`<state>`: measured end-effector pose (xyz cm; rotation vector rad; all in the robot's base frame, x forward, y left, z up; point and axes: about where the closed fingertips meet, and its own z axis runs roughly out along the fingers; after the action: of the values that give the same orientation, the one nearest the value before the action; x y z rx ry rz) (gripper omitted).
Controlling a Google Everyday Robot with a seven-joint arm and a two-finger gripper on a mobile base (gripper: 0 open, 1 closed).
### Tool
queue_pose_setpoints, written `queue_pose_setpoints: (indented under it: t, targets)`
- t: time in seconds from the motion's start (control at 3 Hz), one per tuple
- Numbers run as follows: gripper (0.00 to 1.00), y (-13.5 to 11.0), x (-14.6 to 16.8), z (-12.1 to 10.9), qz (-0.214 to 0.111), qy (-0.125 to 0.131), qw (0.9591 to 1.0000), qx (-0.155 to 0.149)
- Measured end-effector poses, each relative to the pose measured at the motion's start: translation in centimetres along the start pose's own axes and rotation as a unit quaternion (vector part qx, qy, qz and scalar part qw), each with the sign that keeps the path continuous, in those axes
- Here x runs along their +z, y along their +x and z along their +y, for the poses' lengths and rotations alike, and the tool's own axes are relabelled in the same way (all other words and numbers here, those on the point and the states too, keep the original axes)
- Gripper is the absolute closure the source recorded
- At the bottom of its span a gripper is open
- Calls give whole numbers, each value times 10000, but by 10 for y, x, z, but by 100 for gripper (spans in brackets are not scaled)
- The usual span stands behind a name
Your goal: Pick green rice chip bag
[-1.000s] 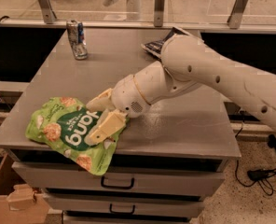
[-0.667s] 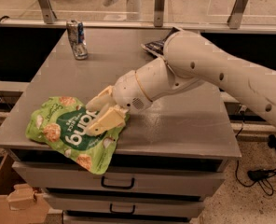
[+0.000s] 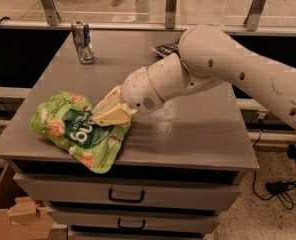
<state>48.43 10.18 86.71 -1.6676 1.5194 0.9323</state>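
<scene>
The bag (image 3: 73, 131) lies crumpled at the front-left corner of the cabinet (image 3: 198, 129) top, one corner drooping over the front edge. The gripper (image 3: 102, 115) — tan, on a white arm (image 3: 228, 69) reaching in from the cabinet's right — is clamped on the bag's right edge. A can (image 3: 82, 41) stands at the cabinet's back left.

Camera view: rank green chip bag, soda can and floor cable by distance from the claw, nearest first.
The claw is at the front left of the table, on the bag's right edge.
1. Green chip bag: right at the claw, front left.
2. Soda can: back left of the table.
3. Floor cable: far right, on the floor.
</scene>
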Motion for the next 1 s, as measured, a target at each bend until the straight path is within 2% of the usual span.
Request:
queue_pose_setpoints:
  t: [0.33,0.67,1.0]
  targets:
    - [100,-1,4,-6,-73,71,9999,35]
    - [100,-19,-18,-31,-47,440,9988,-218]
    - [100,-48,-70,-74,24,1111,9919,-617]
